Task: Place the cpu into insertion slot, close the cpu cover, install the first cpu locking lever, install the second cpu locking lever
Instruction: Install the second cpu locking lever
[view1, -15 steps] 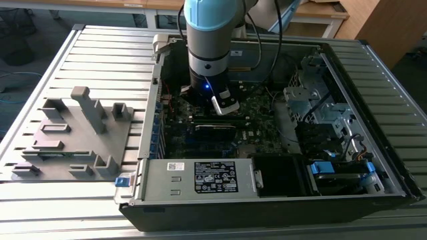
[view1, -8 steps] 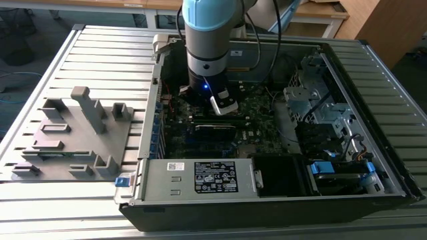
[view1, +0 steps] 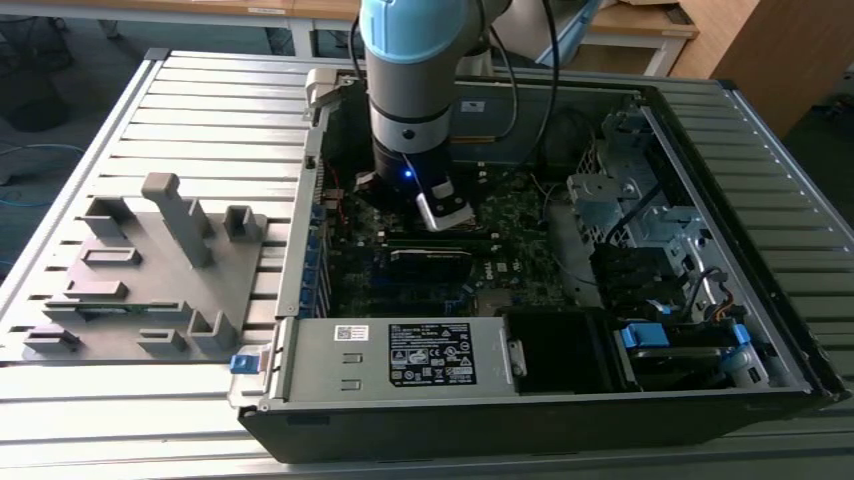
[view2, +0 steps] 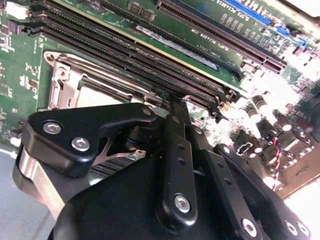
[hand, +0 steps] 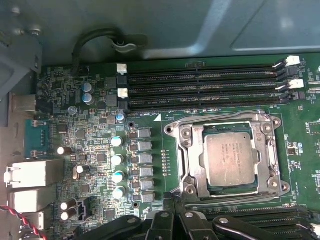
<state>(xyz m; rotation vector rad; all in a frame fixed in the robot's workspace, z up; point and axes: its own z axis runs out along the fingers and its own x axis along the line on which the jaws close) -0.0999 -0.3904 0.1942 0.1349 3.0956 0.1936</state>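
The cpu (hand: 230, 159), a dull silver square, lies seated in the insertion slot (hand: 176, 150) on the green board. The cpu cover (hand: 199, 165), a silver frame, lies flat around it, and the chip shows through its window. How the locking levers stand I cannot tell. My gripper (hand: 175, 214) is shut with nothing in it, low over the board just beside the socket, at the edge of the black memory slots (view2: 150, 65). In the second wrist view the gripper (view2: 172, 102) hides part of the socket's cover (view2: 75, 85). In the exterior view the gripper (view1: 447, 222) reaches down inside the open computer case (view1: 534, 390).
Long black memory slots (hand: 200, 85) run on both sides of the socket. Rows of capacitors (hand: 117, 160) and rear ports (hand: 30, 172) stand nearby. The case walls, drive cages (view1: 641, 220) and power supply (view1: 400, 355) ring the board. A grey fixture (view1: 147, 270) sits outside on the exterior view's left.
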